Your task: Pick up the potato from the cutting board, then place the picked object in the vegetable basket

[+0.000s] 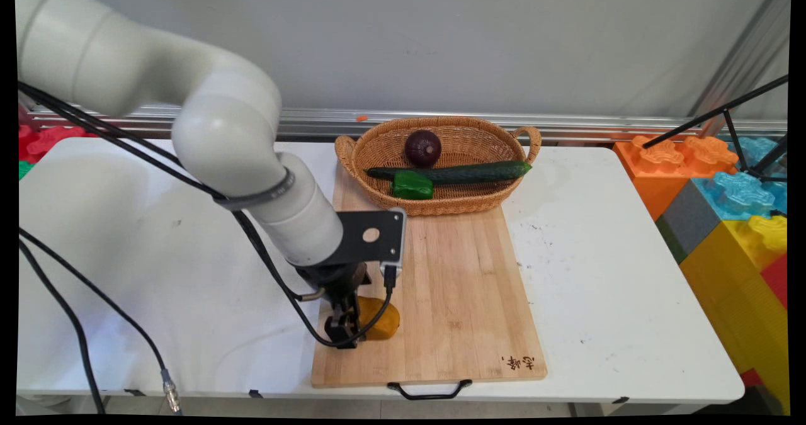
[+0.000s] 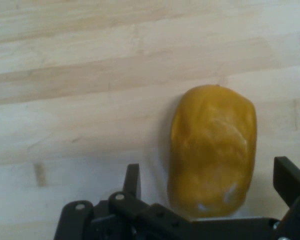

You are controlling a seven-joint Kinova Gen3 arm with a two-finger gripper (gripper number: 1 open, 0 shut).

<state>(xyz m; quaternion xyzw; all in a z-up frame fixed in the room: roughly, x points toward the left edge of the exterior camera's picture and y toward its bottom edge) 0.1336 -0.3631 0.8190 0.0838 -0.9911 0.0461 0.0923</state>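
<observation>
Black metal carry handle (image 1: 429,390): at the table's near edge, fixed to the short end of the cutting board.

Pale bamboo cutting board (image 1: 459,286): long rectangle running from the near edge toward twelve o'clock, small burnt mark at its near right corner.

Smooth yellow-orange oval fruit, perhaps a mango (image 1: 383,319): lying on the board's near left corner, at about seven o'clock from the board's centre.

Black two-finger gripper (image 2: 215,185): lowered over the fruit, fingers (image 2: 133,179) spread either side of it, not pressed against it in the hand view; nothing lifted.

Woven wicker basket with two loop handles (image 1: 478,203): resting on the board's far end, twelve o'clock. Contents: dark purple round onion (image 1: 422,148), long dark green cucumber (image 1: 459,173), small green bell pepper (image 1: 412,186) touching the cucumber.

Surface: white table (image 1: 598,286), scuffed with small dark marks.

Room: grey wall, metal rail along the table's far edge, large coloured plastic building blocks (image 1: 730,211) at three o'clock, a black tripod leg above them.
</observation>
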